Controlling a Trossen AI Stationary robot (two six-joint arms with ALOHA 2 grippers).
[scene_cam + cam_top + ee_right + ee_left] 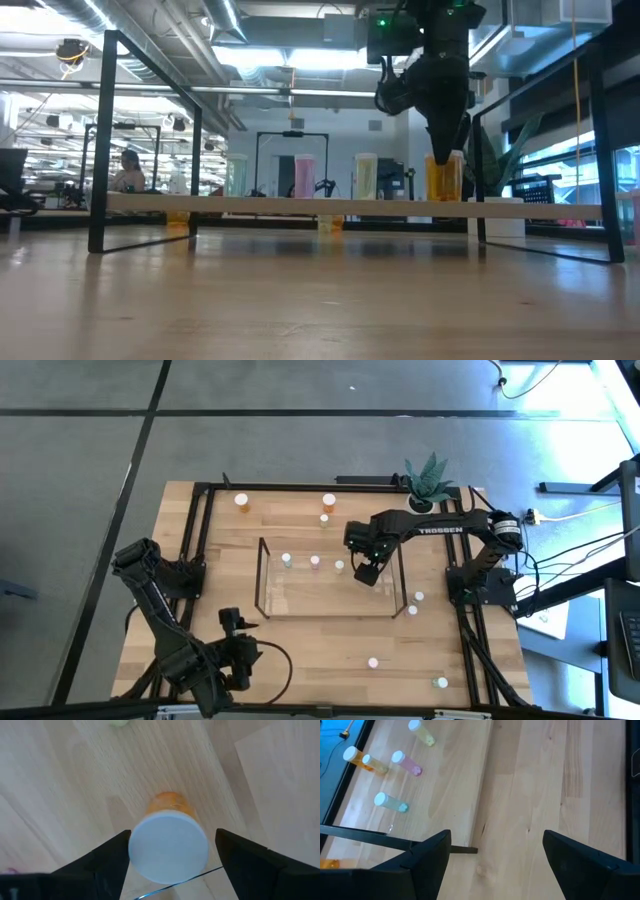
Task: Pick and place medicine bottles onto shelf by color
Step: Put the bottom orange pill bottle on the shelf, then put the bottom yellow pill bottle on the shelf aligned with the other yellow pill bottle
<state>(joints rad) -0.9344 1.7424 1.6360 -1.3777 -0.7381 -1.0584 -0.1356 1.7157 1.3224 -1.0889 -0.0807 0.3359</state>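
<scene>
Bottle, orange w/ white cap, half-hidden between right gripper's spread fingers; left gripper fingers spread too.

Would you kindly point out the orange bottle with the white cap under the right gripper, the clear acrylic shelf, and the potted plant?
Orange bottle with white cap [168, 847], right wrist view, on its cap.
Clear acrylic shelf [262, 575], high view, on its left black frame end.
Green potted plant [428, 478], high view, on its leaves.
</scene>
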